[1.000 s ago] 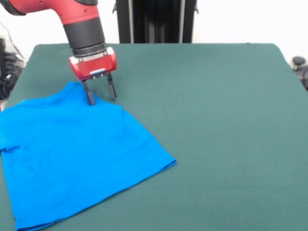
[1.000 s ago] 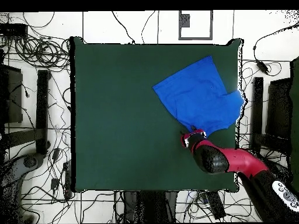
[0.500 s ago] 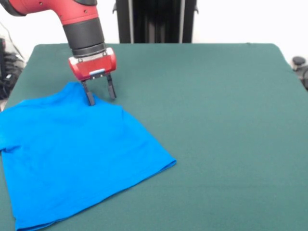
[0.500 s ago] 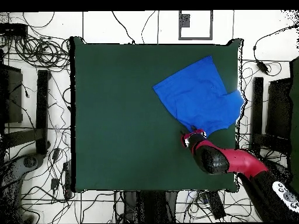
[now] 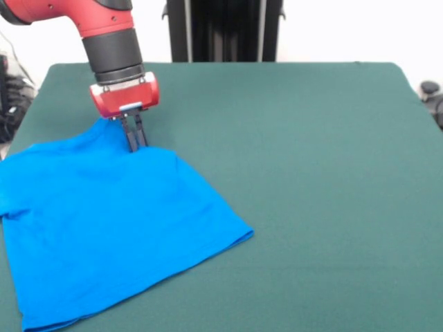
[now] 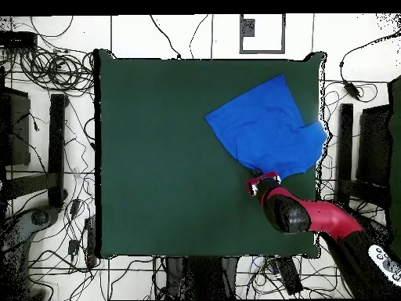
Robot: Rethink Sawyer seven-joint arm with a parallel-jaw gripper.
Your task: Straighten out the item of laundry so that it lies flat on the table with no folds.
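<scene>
A bright blue T-shirt (image 5: 104, 221) lies spread on the left of the dark green table (image 5: 311, 173) in the front view, reaching the table's left and near edges. In the overhead view the shirt (image 6: 266, 129) lies at the upper right of the table (image 6: 157, 157). My gripper (image 5: 136, 145) stands upright at the shirt's far edge, its fingers closed together on the cloth's edge. In the overhead view my gripper (image 6: 261, 180) sits at the shirt's lower edge. One sleeve shows at the far left.
The red and black arm (image 5: 104, 34) comes in from the upper left. A black pedestal (image 5: 221, 31) stands behind the table's far edge. Cables (image 6: 47, 63) lie on the floor around the table.
The gripper's fingers have closed together on the shirt's far edge. The gripper has shifted slightly left in the front view. The shirt has not visibly moved.
</scene>
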